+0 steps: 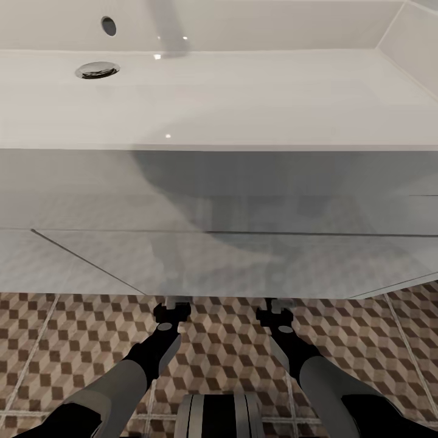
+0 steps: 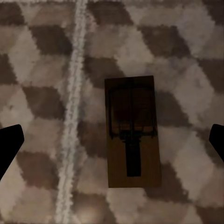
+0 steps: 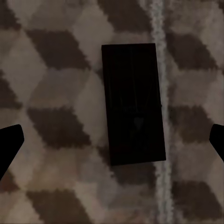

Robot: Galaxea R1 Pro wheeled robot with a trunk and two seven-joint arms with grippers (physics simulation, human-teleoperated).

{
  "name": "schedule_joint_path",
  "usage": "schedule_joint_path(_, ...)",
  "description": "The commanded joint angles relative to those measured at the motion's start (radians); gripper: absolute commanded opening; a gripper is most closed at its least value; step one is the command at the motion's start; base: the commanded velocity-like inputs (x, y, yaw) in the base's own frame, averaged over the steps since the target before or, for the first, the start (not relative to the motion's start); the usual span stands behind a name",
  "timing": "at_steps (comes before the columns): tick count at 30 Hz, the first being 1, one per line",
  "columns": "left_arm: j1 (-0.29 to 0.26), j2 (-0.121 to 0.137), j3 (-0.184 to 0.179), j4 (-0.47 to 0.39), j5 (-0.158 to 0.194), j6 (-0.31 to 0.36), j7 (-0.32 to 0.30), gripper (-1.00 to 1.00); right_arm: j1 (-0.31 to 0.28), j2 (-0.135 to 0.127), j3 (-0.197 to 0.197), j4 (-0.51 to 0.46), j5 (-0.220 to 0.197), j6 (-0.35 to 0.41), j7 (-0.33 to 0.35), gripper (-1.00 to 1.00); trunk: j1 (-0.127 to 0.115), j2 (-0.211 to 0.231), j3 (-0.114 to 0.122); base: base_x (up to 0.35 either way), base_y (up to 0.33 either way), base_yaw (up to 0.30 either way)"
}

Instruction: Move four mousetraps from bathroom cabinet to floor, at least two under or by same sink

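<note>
A brown mousetrap [image 2: 133, 133] with wire parts lies flat on the cube-patterned bathroom floor [image 2: 42, 93]. My left gripper [image 2: 112, 144] hangs open above it, a dark fingertip on either side and apart from it. A second mousetrap [image 3: 133, 105], dark in shadow, lies flat on the floor beside a grout line. Over it my right gripper [image 3: 112, 144] is open, touching nothing. In the head view both forearms reach toward the white sink [image 1: 243, 103], their grippers in view at its vanity's lower edge. The cabinet is out of view.
The vanity's lower edge is just beyond both wrists [image 1: 172, 311]. The basin has a chrome drain [image 1: 97, 70] and an overflow hole [image 1: 109, 25] at the far left. Patterned floor tiles [image 1: 225, 347] stretch to either side of my arms; my trunk [image 1: 219, 417] is at the near edge.
</note>
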Motion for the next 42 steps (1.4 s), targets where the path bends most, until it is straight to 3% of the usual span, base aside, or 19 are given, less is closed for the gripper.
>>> schedule_joint_path(1,-0.001,0.001,-0.008,0.001,0.011,-0.004,0.006,1.0,-0.001,0.0,-0.002,0.001,0.007,-0.002,-0.004,1.0,0.0,0.0,-0.001,0.0,0.0,0.0)
schedule_joint_path(29,-0.001,0.001,-0.008,-0.002,0.019,-0.007,0.005,1.0,0.0,0.0,-0.002,0.0,0.007,-0.002,-0.004,1.0,0.0,0.0,-0.001,-0.003,-0.001,0.0)
schedule_joint_path(42,-0.001,0.002,-0.007,-0.002,0.018,-0.008,0.006,1.0,0.0,0.0,-0.002,-0.001,0.008,-0.002,-0.004,1.0,0.0,0.0,-0.001,-0.25,-0.04,0.0)
